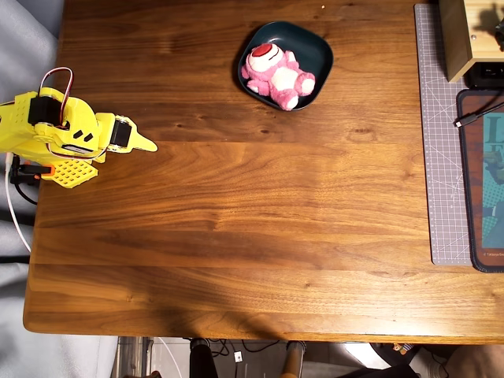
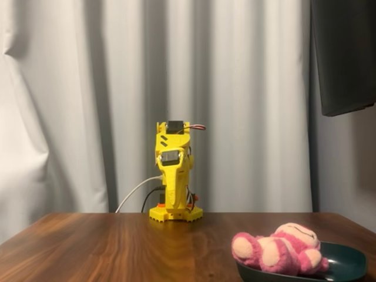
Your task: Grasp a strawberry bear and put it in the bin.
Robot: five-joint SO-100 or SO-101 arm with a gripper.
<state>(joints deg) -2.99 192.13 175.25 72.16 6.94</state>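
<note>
The pink strawberry bear (image 1: 277, 72) lies on its back inside the dark teal bin (image 1: 316, 44) at the table's far middle in the overhead view. In the fixed view the strawberry bear (image 2: 276, 249) rests in the bin (image 2: 348, 264) at the lower right, one leg hanging over the rim. My yellow arm is folded up over its base at the table's left edge. Its gripper (image 1: 148, 145) tapers to a single point with the fingers together, holding nothing, far from the bear. In the fixed view the folded arm (image 2: 174, 176) stands at the back centre.
A grey cutting mat (image 1: 441, 157) runs along the table's right side, with a dark pad (image 1: 484, 189), a cable (image 1: 471, 118) and a wooden box (image 1: 465, 35) on or beside it. A white cable (image 1: 17, 216) hangs off the left edge by the arm's base.
</note>
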